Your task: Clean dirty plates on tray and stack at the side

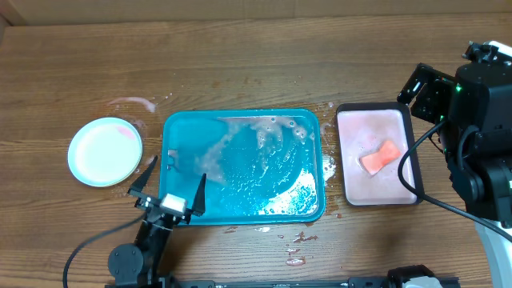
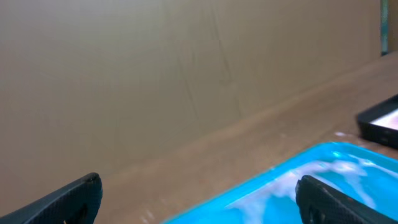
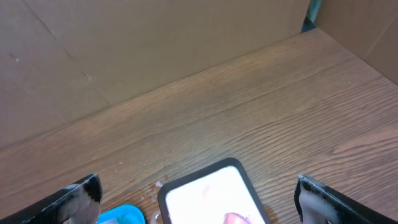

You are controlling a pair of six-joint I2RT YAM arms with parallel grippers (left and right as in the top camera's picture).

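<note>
Counter (image 1: pixel 240 72) of brown wood carries the teal tray (image 1: pixel 180 136), awash with suds. A black-rimmed pink tray (image 1: pixel 368 128) sits just right of it. The plates (image 1: pixel 104 150) rest well to its left, a pale blue one uppermost. The left claw (image 1: pixel 178 168) hangs spread wide at the tray's near-left corner. The right claw (image 3: pixel 198 185), equally wide apart, is beyond the tray's right end. An orange sponge (image 1: pixel 380 158) lies in the pink tray.

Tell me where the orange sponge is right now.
In the overhead view, the orange sponge lies inside the black-rimmed pink tray on the table's right side, just right of the teal tray.
</note>
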